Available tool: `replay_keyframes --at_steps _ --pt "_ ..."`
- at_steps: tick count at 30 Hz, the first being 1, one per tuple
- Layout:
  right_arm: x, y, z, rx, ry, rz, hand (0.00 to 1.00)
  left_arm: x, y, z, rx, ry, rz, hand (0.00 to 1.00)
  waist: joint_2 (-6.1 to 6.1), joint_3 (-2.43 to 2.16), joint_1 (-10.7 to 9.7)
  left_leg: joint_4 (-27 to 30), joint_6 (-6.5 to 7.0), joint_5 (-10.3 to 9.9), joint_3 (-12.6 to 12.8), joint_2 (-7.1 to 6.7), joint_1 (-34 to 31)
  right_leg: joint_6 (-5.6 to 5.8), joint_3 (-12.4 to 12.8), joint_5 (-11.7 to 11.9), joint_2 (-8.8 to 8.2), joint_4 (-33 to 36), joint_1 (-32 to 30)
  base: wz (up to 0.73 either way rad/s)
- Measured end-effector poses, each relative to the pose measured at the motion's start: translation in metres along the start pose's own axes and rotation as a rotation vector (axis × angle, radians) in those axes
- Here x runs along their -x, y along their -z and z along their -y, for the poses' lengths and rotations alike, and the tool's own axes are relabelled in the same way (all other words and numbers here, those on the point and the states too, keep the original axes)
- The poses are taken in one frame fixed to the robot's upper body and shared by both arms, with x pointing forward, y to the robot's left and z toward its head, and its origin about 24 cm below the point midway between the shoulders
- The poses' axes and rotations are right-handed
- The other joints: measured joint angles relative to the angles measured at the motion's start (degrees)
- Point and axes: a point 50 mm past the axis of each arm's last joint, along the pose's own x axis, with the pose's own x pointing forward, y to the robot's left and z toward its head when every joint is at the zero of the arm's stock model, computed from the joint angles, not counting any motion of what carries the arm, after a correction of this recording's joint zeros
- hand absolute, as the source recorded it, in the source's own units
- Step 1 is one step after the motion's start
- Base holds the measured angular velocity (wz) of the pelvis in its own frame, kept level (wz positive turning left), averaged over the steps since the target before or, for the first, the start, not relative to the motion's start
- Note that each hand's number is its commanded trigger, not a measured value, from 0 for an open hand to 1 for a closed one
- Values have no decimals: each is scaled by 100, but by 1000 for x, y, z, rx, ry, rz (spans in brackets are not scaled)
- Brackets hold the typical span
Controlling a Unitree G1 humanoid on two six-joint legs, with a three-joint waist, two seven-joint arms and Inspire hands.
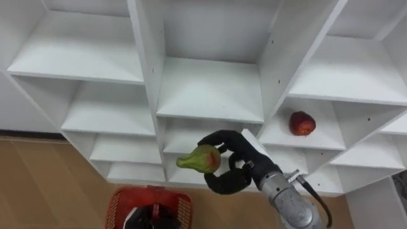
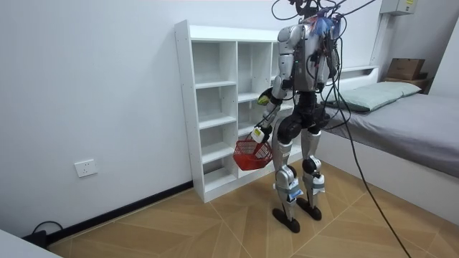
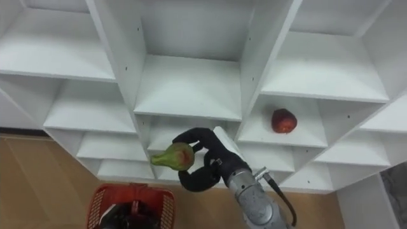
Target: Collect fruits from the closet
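While the robot stands upright close before the white closet, its right hand is curled around a green and red pear, held in the air in front of the middle column. The eye views also show a red apple lying on a shelf of the right column. From the room view, a red basket hangs below the left hand, which is closed on its handle, and a bed stands behind the robot.
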Motion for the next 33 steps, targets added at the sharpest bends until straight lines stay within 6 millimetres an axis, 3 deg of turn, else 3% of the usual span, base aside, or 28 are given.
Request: replay_keyframes --at_steps 5,11,19,29,33 --pt "0 4 -1 2 -4 -18 100 -1 -8 5 8 14 27 100 87 -15 -129 30 -3 2 32 11 -198 -4 7 3 2 23 -206 -3" --pt "3 27 -5 37 -24 -117 100 -4 -22 10 18 33 64 100 134 -16 -130 29 -3 2 58 11 -276 -4 9 3 -4 17 -297 -1" --pt "11 62 -12 59 -44 -272 100 -5 -14 11 -3 47 28 100 243 -10 -106 -10 -3 2 195 26 -279 -4 69 3 -5 33 -388 -9" --pt "17 77 -14 73 -7 -336 100 -5 -17 16 -5 71 37 100 311 -15 -129 -66 -3 2 258 42 -293 -3 110 4 2 95 -470 -4" --pt "19 81 -14 80 7 -352 100 -5 -17 16 -4 70 40 100 389 -49 -132 -80 -3 3 259 42 -269 -3 76 3 -2 92 -452 0"
